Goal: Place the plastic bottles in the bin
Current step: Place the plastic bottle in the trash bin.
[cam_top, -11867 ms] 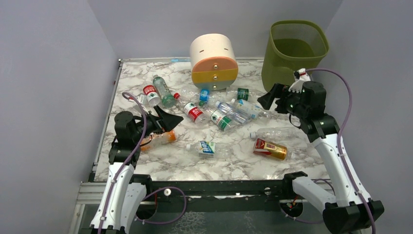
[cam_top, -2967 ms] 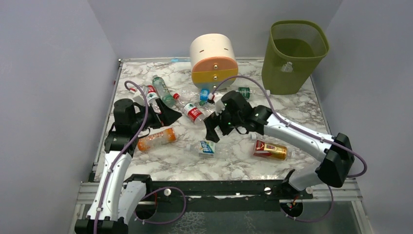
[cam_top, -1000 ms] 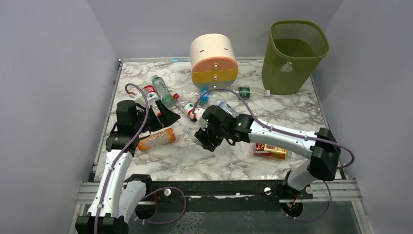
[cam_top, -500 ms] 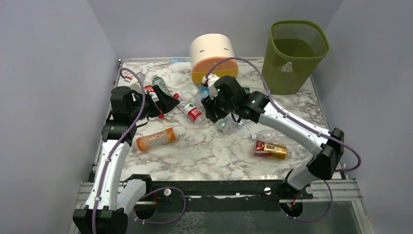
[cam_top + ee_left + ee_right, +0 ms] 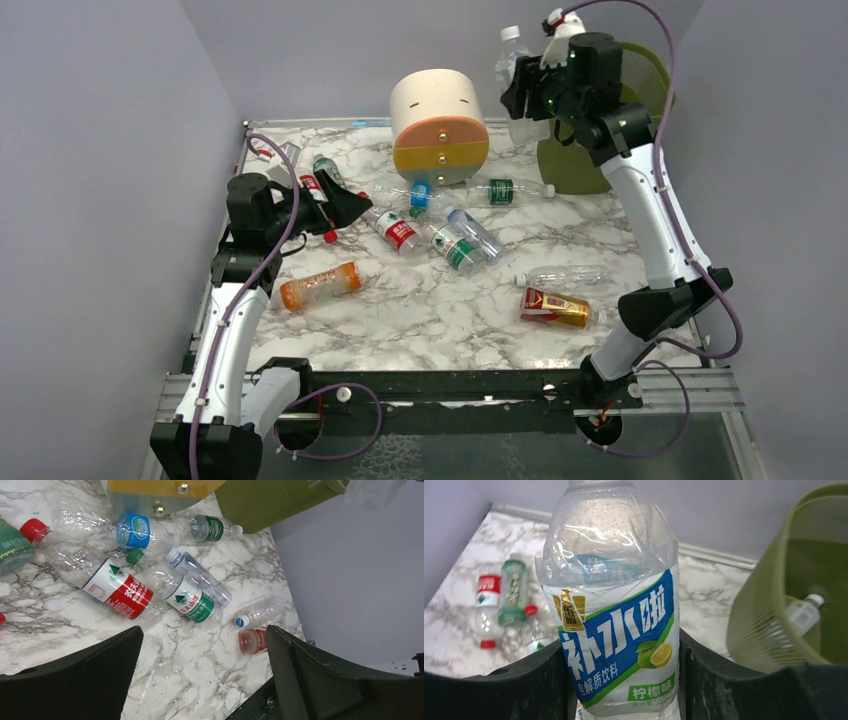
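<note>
Headroom above the bin [image 5: 769,605] is open. Your right gripper [image 5: 528,92], jaws clamped on 1 blue-labelled bottle [image 5: 616,605], hangs high just left of its rim. 1 white-capped bottle [image 5: 801,614] lies inside. Your left gripper [image 5: 202,640], jaws wide around nothing, hovers near the left edge of the marble table [image 5: 400,320]. At least 9 bottles lie there, including 1 orange bottle [image 5: 320,285], between close grey walls [image 5: 100,200].

The bench [image 5: 420,320] is white marble veined grey. The bin [image 5: 756,612] is olive-green mesh. The blue-labelled bottle [image 5: 616,630] is clear, its label edged green with white lettering and a yellow lemon. The drawer unit [image 5: 438,125] is cream, orange, yellow.
</note>
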Robot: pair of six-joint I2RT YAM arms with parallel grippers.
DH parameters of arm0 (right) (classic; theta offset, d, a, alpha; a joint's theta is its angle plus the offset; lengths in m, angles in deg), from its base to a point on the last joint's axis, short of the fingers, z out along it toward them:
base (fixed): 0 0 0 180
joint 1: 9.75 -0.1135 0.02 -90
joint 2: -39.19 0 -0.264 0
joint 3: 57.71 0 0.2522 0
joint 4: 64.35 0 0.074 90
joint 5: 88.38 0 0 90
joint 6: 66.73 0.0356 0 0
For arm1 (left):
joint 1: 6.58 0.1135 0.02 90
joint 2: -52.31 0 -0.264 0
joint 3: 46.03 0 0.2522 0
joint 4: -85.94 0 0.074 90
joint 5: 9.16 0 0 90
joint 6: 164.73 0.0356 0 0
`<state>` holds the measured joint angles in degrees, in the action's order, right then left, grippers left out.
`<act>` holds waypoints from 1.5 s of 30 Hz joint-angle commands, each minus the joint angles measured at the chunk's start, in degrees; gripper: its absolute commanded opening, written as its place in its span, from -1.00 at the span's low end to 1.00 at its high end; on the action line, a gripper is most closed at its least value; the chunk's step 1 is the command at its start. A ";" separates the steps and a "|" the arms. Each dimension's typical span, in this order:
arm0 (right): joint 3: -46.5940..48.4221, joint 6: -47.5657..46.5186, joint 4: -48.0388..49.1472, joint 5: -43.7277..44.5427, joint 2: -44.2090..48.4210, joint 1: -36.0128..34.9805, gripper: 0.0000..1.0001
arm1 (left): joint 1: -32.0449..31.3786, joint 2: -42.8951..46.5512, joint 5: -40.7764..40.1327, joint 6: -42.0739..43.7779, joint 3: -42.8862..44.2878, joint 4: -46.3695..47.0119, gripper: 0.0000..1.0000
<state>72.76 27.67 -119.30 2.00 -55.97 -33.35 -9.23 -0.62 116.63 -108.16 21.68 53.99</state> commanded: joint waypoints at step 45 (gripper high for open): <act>9.42 24.13 21.79 -14.37 -18.92 31.94 0.99 | -10.75 -10.04 0.17 4.41 2.48 -0.19 0.98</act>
<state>82.55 53.33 -95.06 -13.58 -79.46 -1.54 -17.08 -9.36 118.80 -105.19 21.40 53.20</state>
